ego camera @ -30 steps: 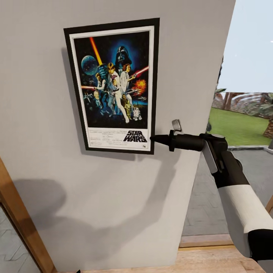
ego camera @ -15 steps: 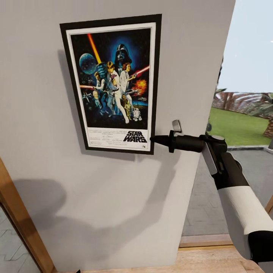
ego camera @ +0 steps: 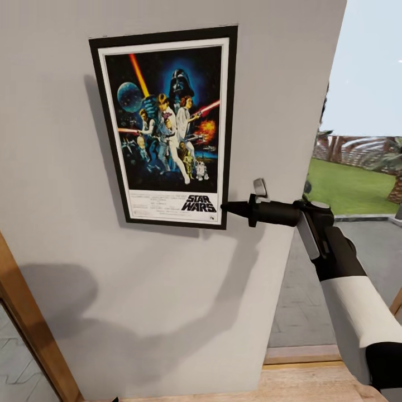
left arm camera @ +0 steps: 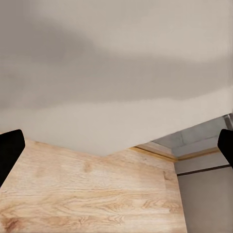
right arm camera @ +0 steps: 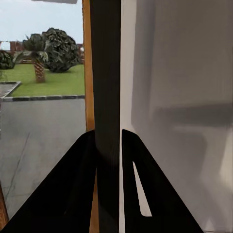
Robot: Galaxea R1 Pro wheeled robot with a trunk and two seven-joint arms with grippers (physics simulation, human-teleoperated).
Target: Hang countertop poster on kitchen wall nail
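The poster (ego camera: 167, 125), black-framed with space art and "STAR WARS" lettering, lies flat and upright against the grey wall (ego camera: 167, 312) in the head view. My right gripper (ego camera: 224, 206) is shut on the poster's lower right edge. In the right wrist view the gripper (right arm camera: 108, 145) has its two dark fingers pinching the poster's thin black edge (right arm camera: 107, 73). My left gripper (left arm camera: 116, 148) is open and empty, low over the wooden floor (left arm camera: 87, 199) by the wall's foot. Any wall nail is hidden behind the poster. The kitchen countertop is out of view.
The wall ends at a vertical corner just right of the poster. Beyond it lie paving and a lawn (ego camera: 352, 190). A slanted wooden frame (ego camera: 28, 329) borders the wall at the lower left. Wooden floor (ego camera: 279, 385) runs along the wall's base.
The poster's upper part rose and swung slightly left against the wall, then settled back a little. My right gripper has kept its grip at almost the same spot.
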